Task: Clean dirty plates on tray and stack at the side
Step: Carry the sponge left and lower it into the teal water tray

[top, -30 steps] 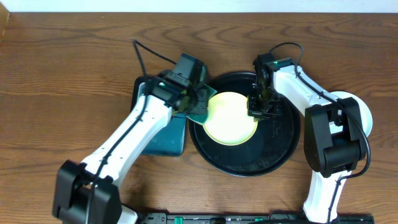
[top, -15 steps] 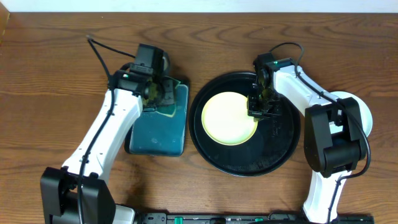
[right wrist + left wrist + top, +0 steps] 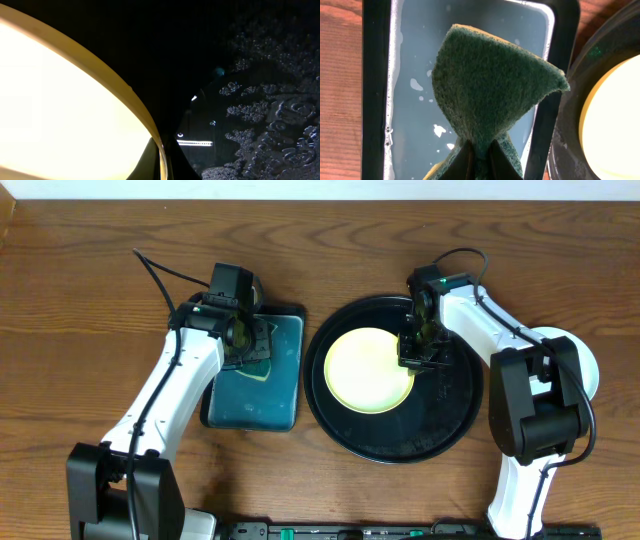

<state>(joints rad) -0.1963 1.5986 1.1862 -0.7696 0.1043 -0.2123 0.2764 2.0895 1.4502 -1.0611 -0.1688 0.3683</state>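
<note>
Yellow plate [image 3: 368, 370]: lies flat in the black tray [image 3: 440, 425], left of its middle; from overhead its face looks plain, with no scribble that I can make out.
Sponge [image 3: 490, 85]: green, folded to a peak, pinched at its base by the left claw [image 3: 481, 155]. A second ago it sat at the plate's left edge; now it hangs over the teal tray [image 3: 255, 405], well clear of the plate.
Left claw: clenched on the sponge. I cannot tell whether the sponge touches the teal tray's wet floor.
Right claw [image 3: 416, 350]: clamped on the plate's right rim, and it has not shifted during the sponge's move.
Wet marks: droplets and suds lie on the black tray just beside the rim.
Side plate [image 3: 592, 370]: pale disc on the table to the right of the black tray, partly hidden by the right arm.
Meaning: wiping of this plate looks finished and the sponge is going back. Carrying the plate to the side probably comes next, and its wet rim may slip.
</note>
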